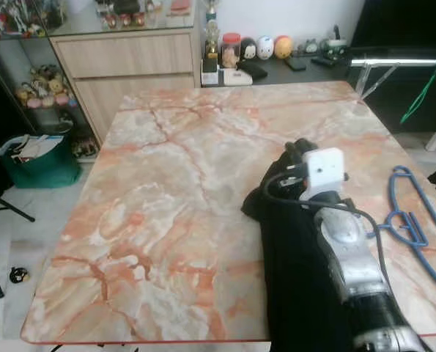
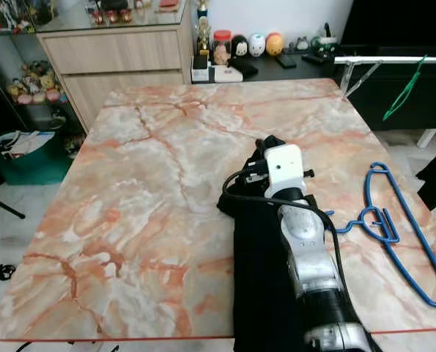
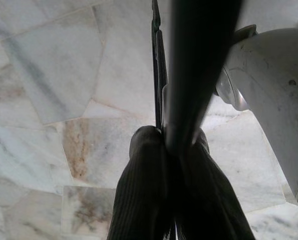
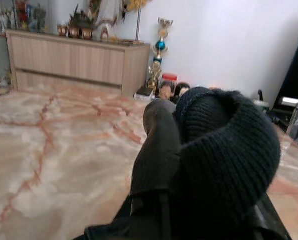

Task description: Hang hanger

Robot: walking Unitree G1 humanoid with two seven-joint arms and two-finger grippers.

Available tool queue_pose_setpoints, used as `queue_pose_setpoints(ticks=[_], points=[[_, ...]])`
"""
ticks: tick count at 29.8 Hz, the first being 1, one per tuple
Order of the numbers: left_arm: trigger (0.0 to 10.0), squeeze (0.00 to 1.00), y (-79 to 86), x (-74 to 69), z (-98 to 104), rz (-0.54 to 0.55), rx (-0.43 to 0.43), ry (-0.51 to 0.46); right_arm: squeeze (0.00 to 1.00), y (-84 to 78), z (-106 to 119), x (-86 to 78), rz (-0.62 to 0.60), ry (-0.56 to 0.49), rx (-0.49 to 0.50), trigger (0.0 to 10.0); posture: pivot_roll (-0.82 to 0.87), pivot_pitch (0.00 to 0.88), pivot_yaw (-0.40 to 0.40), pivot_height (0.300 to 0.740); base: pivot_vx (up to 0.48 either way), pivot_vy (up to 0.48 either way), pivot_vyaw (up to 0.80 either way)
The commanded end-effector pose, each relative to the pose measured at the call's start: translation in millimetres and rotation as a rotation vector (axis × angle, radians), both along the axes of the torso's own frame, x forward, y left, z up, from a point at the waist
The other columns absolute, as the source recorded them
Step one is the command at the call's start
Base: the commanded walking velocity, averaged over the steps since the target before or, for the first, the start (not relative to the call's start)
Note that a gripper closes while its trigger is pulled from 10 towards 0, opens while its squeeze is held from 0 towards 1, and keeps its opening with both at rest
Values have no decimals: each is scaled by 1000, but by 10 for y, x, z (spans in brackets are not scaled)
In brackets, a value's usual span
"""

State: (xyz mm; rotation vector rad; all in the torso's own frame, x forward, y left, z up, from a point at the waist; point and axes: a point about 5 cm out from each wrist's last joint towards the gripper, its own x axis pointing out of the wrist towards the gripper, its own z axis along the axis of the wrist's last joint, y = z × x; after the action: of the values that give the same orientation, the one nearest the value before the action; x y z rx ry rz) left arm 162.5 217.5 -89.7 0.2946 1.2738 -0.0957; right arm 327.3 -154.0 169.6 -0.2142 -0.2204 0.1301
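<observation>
A blue hanger lies flat on the marble table near its right edge. My right gripper reaches over the table's middle, left of the hanger and apart from it, shut on a black knit garment. The garment bunches around the fingers and trails back over the front edge under my arm. My left gripper hangs low, pointing at the tiled floor, fingers pressed together beside a dark blurred bar. A green hanger hangs from a silver rail at the far right.
A wooden cabinet and a low dark shelf with small figures stand behind the table. A green bin sits on the floor to the left. The left half of the tabletop is bare marble.
</observation>
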Motion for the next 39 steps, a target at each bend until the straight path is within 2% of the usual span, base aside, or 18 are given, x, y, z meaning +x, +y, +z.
queue_pose_setpoints(ticks=[1,7,12,13,14,16,27,33,37,39], points=[[10000,0,60,-31,0,-16,19,10,0,21,37,-90,-7,-1,13,10000,2,0,58,740,0,0,0],[10000,0,59,-30,0,-20,14,9,0,1,-41,-335,-45,88,46,10000,-2,0,51,740,0,0,0],[10000,0,52,-30,-1,-23,7,11,0,-84,-238,-425,-100,187,85,10000,8,0,47,740,0,0,0],[10000,0,52,-29,0,-25,6,11,1000,-101,-275,-447,-120,220,100,10000,8,0,47,740,0,0,0],[10000,0,53,-30,-1,-24,6,11,1000,-96,-307,-483,-138,268,140,10000,6,0,45,740,0,0,0],[10000,0,54,-32,-1,-23,6,12,1000,-74,-304,-505,-135,282,151,10000,6,0,45,740,0,0,0],[10000,0,56,-36,-2,-26,7,10,1000,-52,-361,-675,-141,336,135,10000,12,0,38,740,0,0,0],[10000,0,60,-44,-5,-28,8,10,1000,-37,-393,-943,-127,363,120,10000,12,0,32,740,0,0,0],[10000,0,62,-45,-5,-32,9,11,1000,-50,-429,-1051,-128,370,129,10000,11,0,33,740,0,0,0],[10000,0,62,-48,-6,-33,7,11,1000,-61,-474,-1112,-144,414,115,10000,12,0,31,740,0,0,0]])
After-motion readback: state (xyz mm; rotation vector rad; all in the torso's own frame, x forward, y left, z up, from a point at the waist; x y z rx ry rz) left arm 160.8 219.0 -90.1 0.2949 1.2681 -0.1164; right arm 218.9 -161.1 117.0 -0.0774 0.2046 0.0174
